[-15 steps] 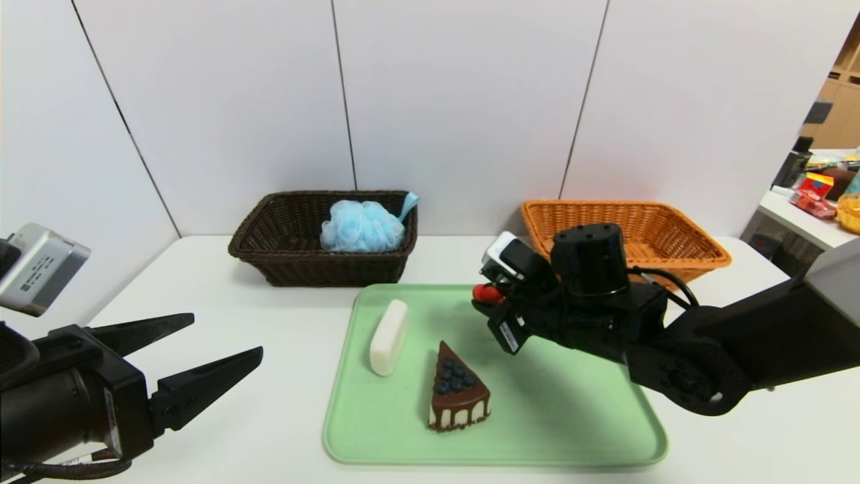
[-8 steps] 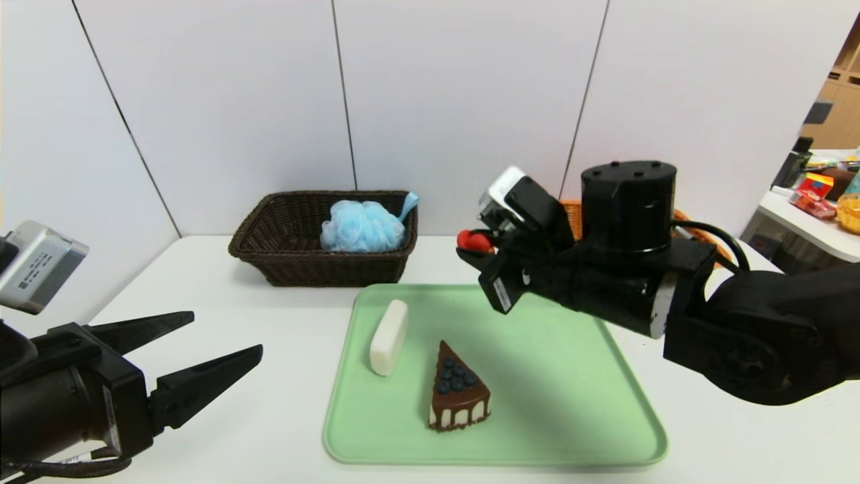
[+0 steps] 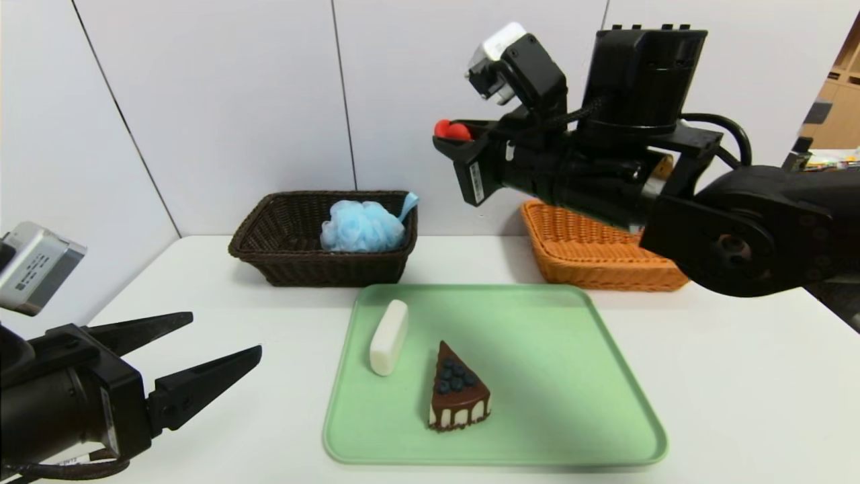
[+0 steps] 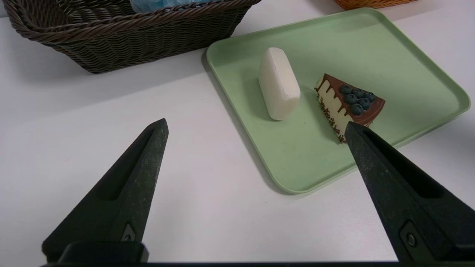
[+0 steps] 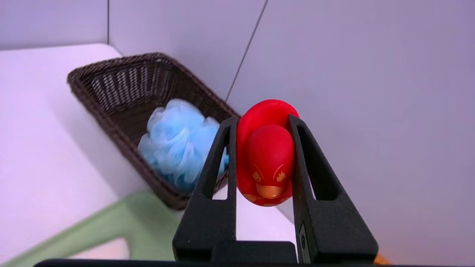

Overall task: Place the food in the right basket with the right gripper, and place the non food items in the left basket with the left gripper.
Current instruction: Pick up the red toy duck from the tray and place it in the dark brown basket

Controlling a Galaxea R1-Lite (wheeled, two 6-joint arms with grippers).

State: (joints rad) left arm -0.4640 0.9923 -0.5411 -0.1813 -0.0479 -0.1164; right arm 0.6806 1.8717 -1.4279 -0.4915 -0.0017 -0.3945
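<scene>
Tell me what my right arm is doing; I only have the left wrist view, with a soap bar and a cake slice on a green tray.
Observer: The right gripper is raised high above the table, shut on the red duck toy.
Operator: Is anything in the dark basket?
Observer: Yes, the blue bath puff lies inside the dark brown basket, toward its right end.
Operator: And the orange basket?
Observer: The orange basket sits behind the tray on the right; the right arm hides most of its inside.
</scene>
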